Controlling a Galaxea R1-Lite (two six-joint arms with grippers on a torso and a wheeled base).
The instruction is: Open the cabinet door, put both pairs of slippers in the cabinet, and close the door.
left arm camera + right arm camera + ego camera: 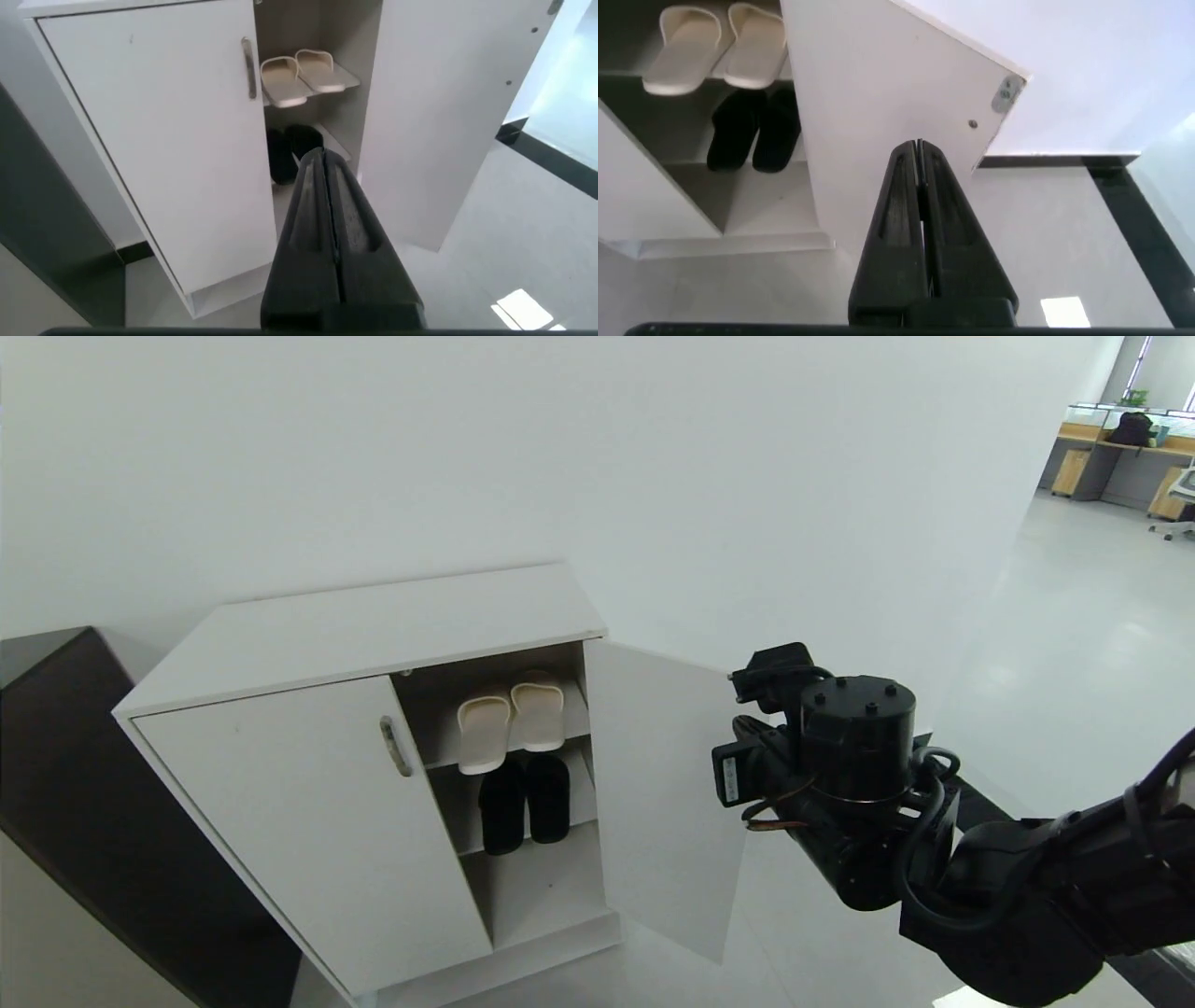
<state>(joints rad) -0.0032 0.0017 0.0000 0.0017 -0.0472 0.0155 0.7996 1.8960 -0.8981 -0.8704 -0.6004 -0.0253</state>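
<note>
Head view: the right arm (859, 784) is hanging nearest the lens, close by the free edge of the open right door (663, 784). A white sticker (728, 775) on its wrist is carrying print too small to read. The white cabinet (373, 625) is standing against the wall, its left door (308, 821) sitting shut with a metal handle (394, 745) at the inner edge. The cream slippers (512, 717) are lying side by side on the upper shelf. The black slippers (526, 800) are lying on the shelf just below.

Left wrist view: the left gripper (324, 154) is hovering in front of the open compartment, fingers pressed together on nothing. Both pairs are showing on their shelves beyond it.

Right wrist view: the right gripper (920, 147) is pointing at the open door's face, fingers likewise pressed together and holding nothing. A small metal fitting (1004, 93) is sitting near the door's corner.
</note>
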